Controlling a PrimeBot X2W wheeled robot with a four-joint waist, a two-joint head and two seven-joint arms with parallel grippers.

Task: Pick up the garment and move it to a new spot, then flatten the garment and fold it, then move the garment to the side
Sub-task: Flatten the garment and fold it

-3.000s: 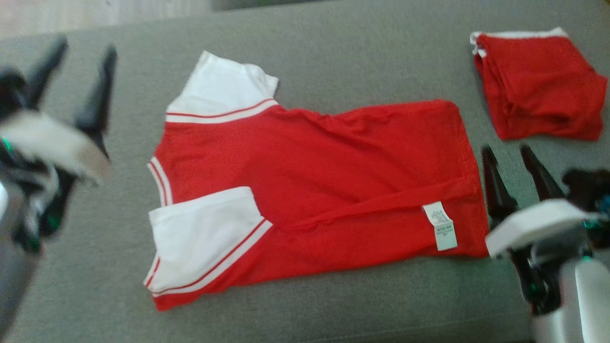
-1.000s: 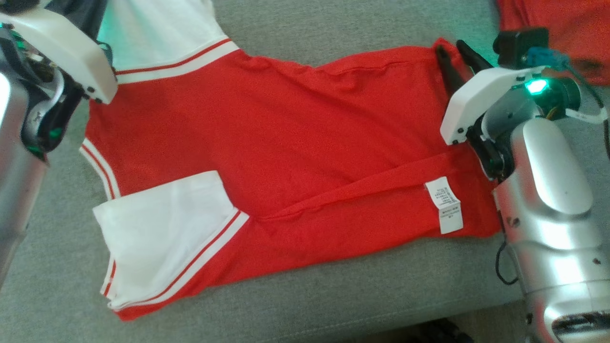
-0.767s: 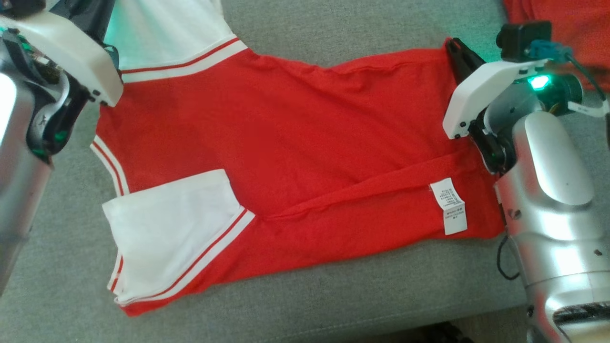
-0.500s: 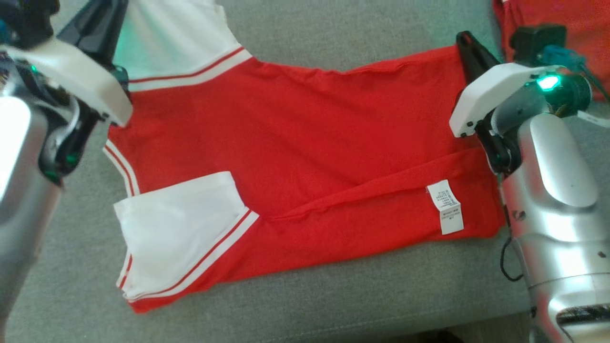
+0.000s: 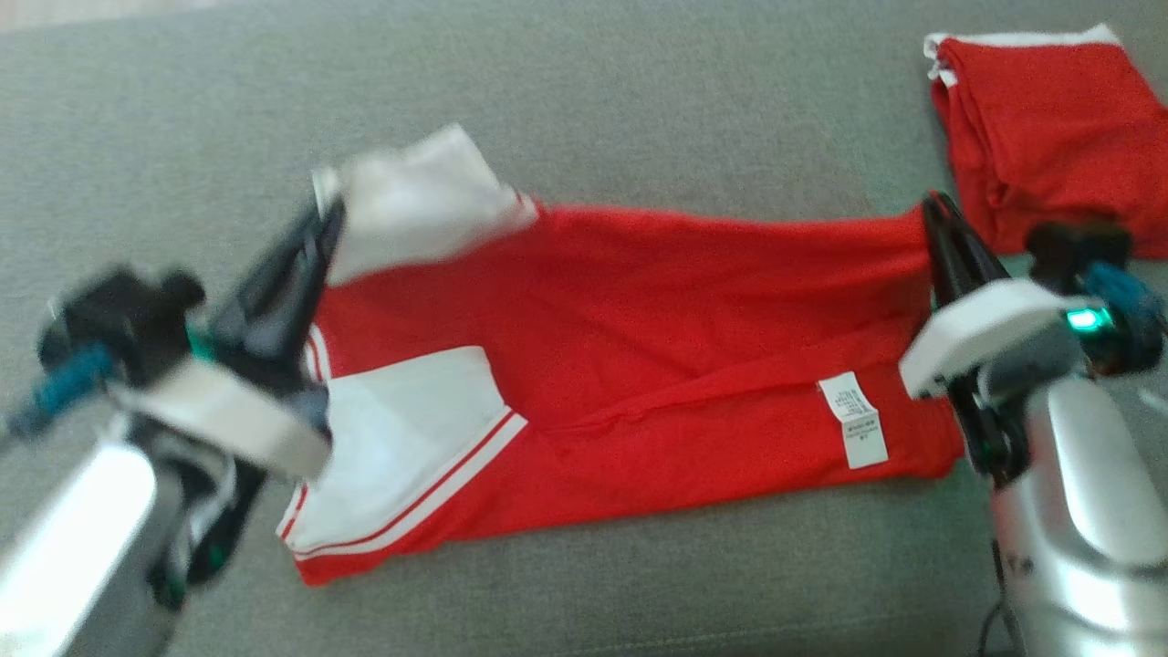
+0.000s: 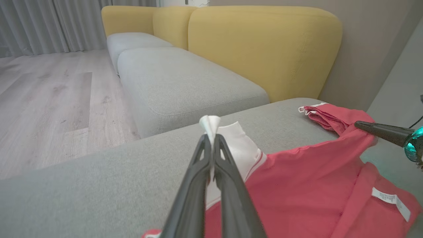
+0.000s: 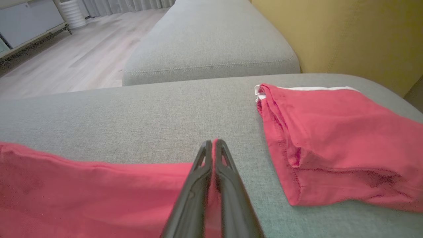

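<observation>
— On the grey sofa cushion (image 5: 639, 109), how is the red T-shirt (image 5: 657, 310) held?

— It is spread across the middle of the cushion, flat except along its far side. The far white sleeve (image 5: 420, 196) is pinched in the left gripper (image 5: 330, 205), whose fingers are pressed together on the cloth, and it is raised off the cushion. The far hem corner (image 5: 908, 228) is clamped likewise in the right gripper (image 5: 933, 212), with the jaws closed to a sliver on red fabric.

— Why are those two points taken?

— The far long edge is spanned by them, so it can presumably be drawn toward the near edge and laid over as a lengthwise fold. The near sleeve (image 5: 401, 438) and the care label (image 5: 853, 420) are left lying.

— What room is offered?

— Bare cushion is seen beyond the shirt and to its left. On the right, a folded red garment (image 5: 1049, 137) is lying near the right gripper, with a strip of grey between, so little room is given there. In the left wrist view the cushion's far edge is bordered by wooden floor (image 6: 49, 99).
</observation>
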